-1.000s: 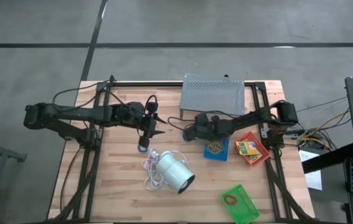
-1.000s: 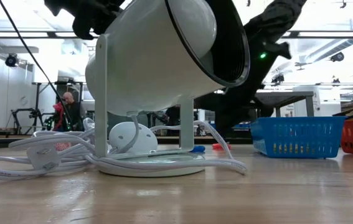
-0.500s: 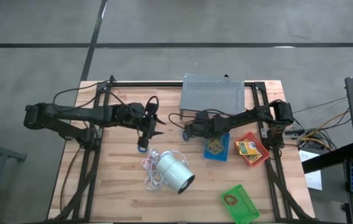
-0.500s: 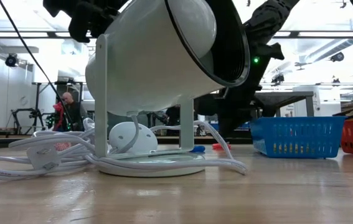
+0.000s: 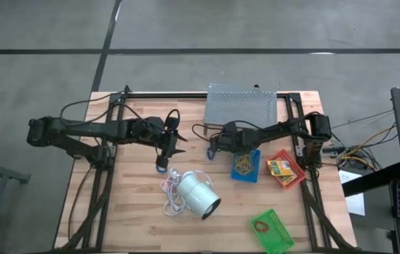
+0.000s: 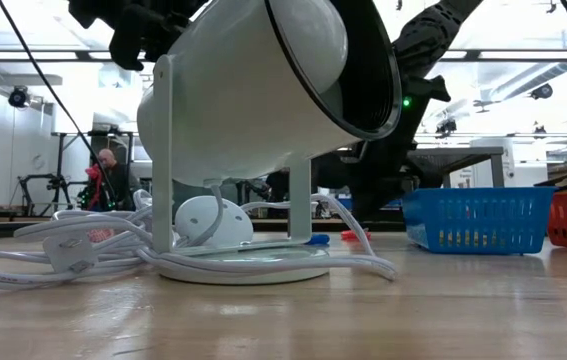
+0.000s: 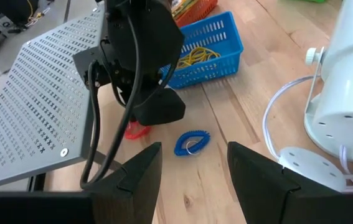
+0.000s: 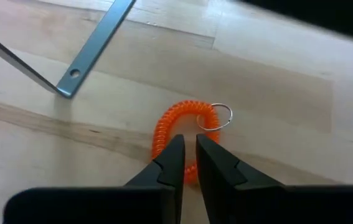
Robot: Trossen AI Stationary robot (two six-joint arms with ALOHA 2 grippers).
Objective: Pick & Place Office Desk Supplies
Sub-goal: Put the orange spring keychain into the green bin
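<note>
A small red coiled loop (image 8: 165,127) with a metal ring lies flat on the wooden table just in front of the grey stand. A blue coiled loop (image 7: 192,142) lies beside it. My right gripper (image 8: 188,146) stands right over the red loop, slanting down, its fingers shut to a thin slit; in the high view it (image 5: 211,149) is just left of the blue tray (image 5: 246,166). That tray holds tan rubber bands (image 7: 195,56). My left gripper (image 7: 195,168) hovers open left of the loops, with nothing between its fingers. My right gripper has its fingertips (image 8: 175,144) over the near part of the red loop's coil (image 8: 161,138), coming from above at a slant from the table's right. The tips hide the spot, so I cannot tell whether they touch the loop. The loop lies flat on the table.
The grey perforated stand (image 5: 242,106) is at the far middle; one of its legs (image 8: 89,53) is close to the loop. A white lamp with cord (image 5: 198,196) lies at the near middle. A red tray (image 5: 293,176) with a yellow box and a green tray (image 5: 274,233) stand at the right.
My right gripper has gone a little toward the table's far side, off the blue tray, and sunk slightly toward the red loop while its wrist rolled. Its fingers have kept the same narrow slit.
</note>
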